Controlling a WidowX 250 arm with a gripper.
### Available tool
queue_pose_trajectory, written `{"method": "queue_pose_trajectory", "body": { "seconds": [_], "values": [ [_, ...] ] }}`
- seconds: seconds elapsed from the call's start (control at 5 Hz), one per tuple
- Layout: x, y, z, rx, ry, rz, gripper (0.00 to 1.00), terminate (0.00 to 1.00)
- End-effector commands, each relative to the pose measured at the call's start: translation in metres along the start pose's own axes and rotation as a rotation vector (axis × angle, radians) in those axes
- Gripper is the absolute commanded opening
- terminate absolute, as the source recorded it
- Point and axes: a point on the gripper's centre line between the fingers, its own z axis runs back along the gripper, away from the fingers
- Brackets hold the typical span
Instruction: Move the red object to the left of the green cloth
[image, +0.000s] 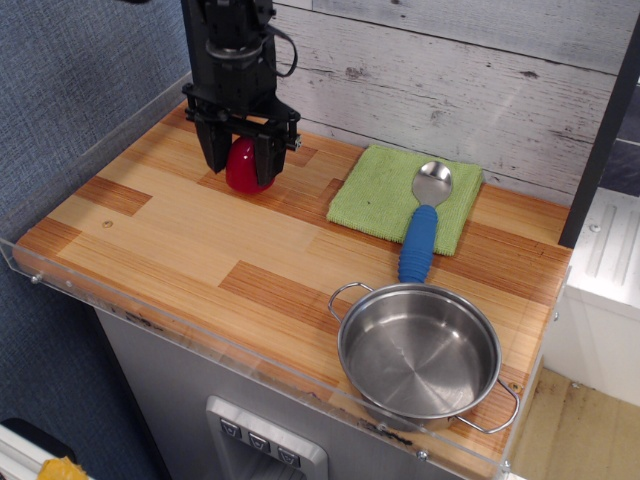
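While the arm stands at the far-left back of the counter, notes run left to right:

Gripper (240, 165): black, pointing straight down, jaws clamped on either side of the red object.
Red object (243, 167): glossy lump between the jaws, at or just above the wooden counter (150, 235); contact with the wood cannot be told. It sits left of the cloth, apart from it.
Green cloth (385, 195): flat, near the back wall, right of the gripper.
Spoon (425, 220): blue handle, bowl resting on the cloth, handle running off its front edge.
Pan (418, 352): steel, empty, front right corner.
Step in hand: placing. Judgement: lower until the base bears on wood, part the jaws slowly and evenly so the rounded lump does not roll, then lift straight up.
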Motion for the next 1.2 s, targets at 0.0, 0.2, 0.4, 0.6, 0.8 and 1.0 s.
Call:
{"method": "queue_pose_trajectory", "body": {
  "seconds": [0.0,0.2,0.4,0.6,0.8,1.0],
  "values": [
    [0.002,-0.001,0.009,-0.009,-0.042,-0.016,0.0,0.0],
    [0.0,-0.006,0.007,-0.013,-0.036,-0.03,0.0,0.0],
    [-0.002,-0.012,0.007,-0.024,-0.026,-0.04,1.0,0.0],
    [-0.003,-0.019,0.01,-0.019,-0.028,-0.053,1.0,0.0],
    [-0.007,-0.023,0.02,-0.002,-0.045,-0.055,1.0,0.0],
    [-0.018,-0.028,0.044,0.018,-0.078,-0.05,1.0,0.0]
  ]
}}
